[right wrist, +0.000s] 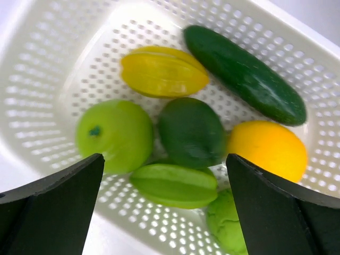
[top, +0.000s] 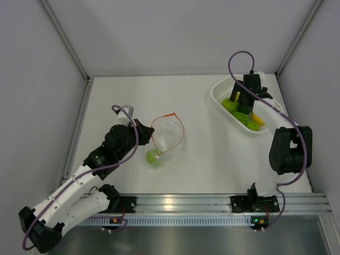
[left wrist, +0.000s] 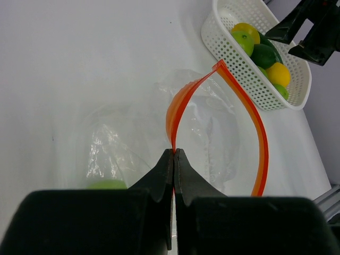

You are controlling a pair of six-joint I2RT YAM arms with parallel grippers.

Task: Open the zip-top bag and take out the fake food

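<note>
My left gripper [left wrist: 173, 154] is pinched tight on the zip-top bag [top: 166, 139], holding one lip right at the orange zip strip [left wrist: 260, 154], so the mouth stands as a wide loop above the table [top: 117, 101]. My right gripper [right wrist: 164, 159] hangs over the white basket [top: 217, 95] with its jaws spread wide and nothing between them. Below it lies most of the fake food [right wrist: 191, 133] – a cucumber, yellow pieces, several green ones.

One light-green piece [top: 154, 156] sits in the bottom of the bag, near my left fingers, so I judge the job nearly done. To finish cleanly I should hold the left pinch firm and fairly high, so the loop does not sag shut. The right arm should lift straight out of the basket without clipping its rim, cross to the bag and enter through the middle of the loop, well clear of the strip. The film is thin and crinkly – I should close on the fruit alone, not on plastic, or the whole bag will come up with it
</note>
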